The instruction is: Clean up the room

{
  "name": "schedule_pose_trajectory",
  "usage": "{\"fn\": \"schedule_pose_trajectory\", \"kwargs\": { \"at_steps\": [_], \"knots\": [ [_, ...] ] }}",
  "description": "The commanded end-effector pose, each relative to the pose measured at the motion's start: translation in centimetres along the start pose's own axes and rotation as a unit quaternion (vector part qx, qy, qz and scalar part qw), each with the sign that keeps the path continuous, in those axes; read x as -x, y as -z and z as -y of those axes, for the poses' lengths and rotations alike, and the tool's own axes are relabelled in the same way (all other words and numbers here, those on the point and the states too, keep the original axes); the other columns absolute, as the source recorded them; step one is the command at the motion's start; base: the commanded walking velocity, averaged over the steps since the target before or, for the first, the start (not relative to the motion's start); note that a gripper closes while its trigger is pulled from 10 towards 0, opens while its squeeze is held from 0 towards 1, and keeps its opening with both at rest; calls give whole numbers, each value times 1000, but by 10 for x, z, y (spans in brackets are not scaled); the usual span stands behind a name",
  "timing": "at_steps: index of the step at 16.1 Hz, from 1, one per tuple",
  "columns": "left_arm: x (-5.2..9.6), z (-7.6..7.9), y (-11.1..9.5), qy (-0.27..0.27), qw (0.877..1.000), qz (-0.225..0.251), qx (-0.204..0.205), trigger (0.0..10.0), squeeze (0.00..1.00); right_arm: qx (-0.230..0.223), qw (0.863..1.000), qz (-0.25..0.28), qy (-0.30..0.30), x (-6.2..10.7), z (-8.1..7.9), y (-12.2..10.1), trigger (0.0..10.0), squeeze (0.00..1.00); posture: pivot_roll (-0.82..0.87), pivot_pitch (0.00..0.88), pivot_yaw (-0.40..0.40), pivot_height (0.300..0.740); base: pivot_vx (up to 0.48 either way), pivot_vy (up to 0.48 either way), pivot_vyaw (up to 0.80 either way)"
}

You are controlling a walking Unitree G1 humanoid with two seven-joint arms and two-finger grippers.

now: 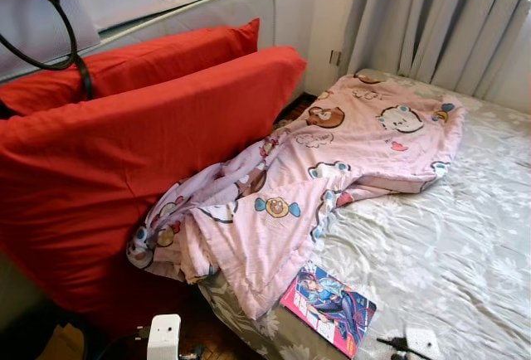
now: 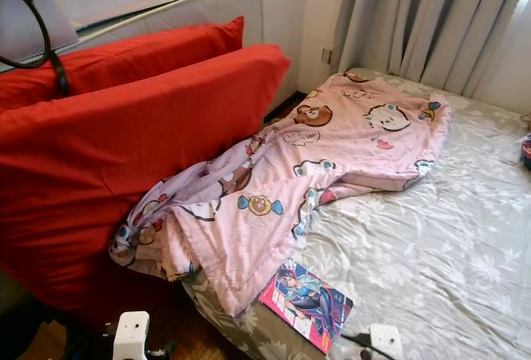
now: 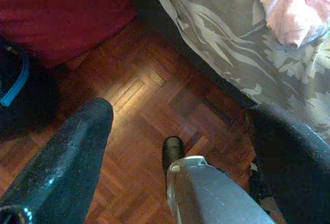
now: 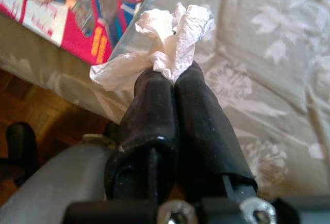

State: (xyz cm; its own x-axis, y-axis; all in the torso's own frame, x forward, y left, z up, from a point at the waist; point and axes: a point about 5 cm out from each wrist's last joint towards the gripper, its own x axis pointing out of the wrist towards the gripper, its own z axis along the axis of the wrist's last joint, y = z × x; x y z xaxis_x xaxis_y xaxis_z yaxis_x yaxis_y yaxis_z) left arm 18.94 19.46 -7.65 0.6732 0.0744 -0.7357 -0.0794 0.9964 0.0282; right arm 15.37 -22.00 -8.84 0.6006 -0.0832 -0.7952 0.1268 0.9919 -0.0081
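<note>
Right gripper (image 4: 172, 77) was clamped on a crumpled tissue (image 4: 165, 43) beside the comic book (image 1: 328, 308); left gripper (image 3: 180, 131) hung apart over the floor; blanket (image 1: 332, 161) unmade.

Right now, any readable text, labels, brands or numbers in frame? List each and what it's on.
None can be read.
Comic book on the bed's near corner: cover lettering too small to read from the head views.
Same comic book in the right wrist view, beyond the crumpled tissue pinched in the right claw: white and yellow title blocks, blurred and cut off, unreadable.
Pink blanket: cartoon animals and candies, no words legible.
</note>
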Motion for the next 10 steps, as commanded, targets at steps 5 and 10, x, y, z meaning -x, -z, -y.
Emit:
{"fn": "schedule_pose_trajectory", "kwargs": {
  "at_steps": [5, 10],
  "knots": [
    [-1, -3, -1, -4, 1000, -7, -11, 10000, 0, 11, 1000, -17, -6, -2, -25, 6, 10000, 0, -33, 0, 8, 740, 0, 0, 454],
    [-2, -3, -6, -8, 1000, 1, -10, 10000, 0, 14, 1000, -20, -10, -2, -21, 7, 10000, 0, -17, 0, -5, 740, 0, 0, 800]
  ]
}}
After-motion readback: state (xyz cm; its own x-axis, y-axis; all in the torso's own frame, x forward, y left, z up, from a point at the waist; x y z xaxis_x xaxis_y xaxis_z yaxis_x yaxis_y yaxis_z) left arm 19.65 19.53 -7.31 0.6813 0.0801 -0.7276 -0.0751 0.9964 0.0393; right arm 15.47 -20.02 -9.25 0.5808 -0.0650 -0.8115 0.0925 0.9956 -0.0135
